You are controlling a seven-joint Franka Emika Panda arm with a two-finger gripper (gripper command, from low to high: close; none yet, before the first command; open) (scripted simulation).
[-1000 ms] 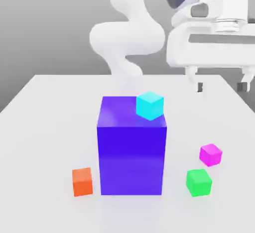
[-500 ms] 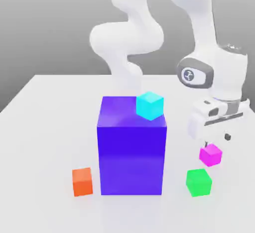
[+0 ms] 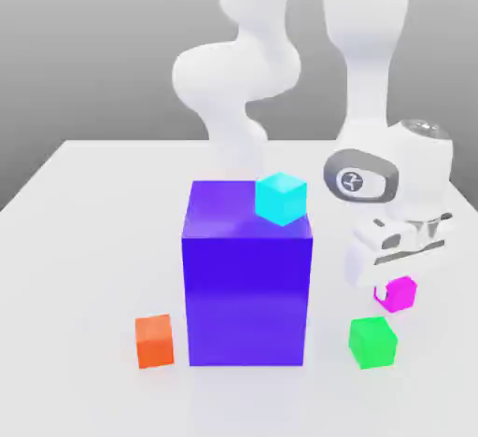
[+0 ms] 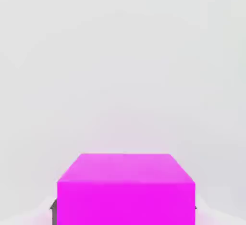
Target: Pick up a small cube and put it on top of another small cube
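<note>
The orange cube (image 3: 154, 342) sat at the exterior view's left, beside the big blue block (image 3: 247, 297), with the cyan cube (image 3: 281, 199) at the block's upper right in that view. Farther right, well apart from the block, the green cube (image 3: 372, 343) stood on the table (image 3: 84, 239), its top bare and ready to serve as the base.

Just beyond it, near but apart, was the pink cube (image 3: 399, 295), low at the table under the hand. The claw (image 4: 124, 213) had closed to the cube's width and held it between its two pads, one against each of two opposite sides.

The cube looked stiff and was probably light, unlikely to dent or break under a firm squeeze. Its smooth faces might slip if the pads caught only an edge, so the middle of two opposite sides was the place to hold it.

It had no long axis, its sides looking about equal. It sat flat and upright, turned askew to the block in the exterior view, with a corner edge towards the camera, yet its faces lay square to the pads.
</note>
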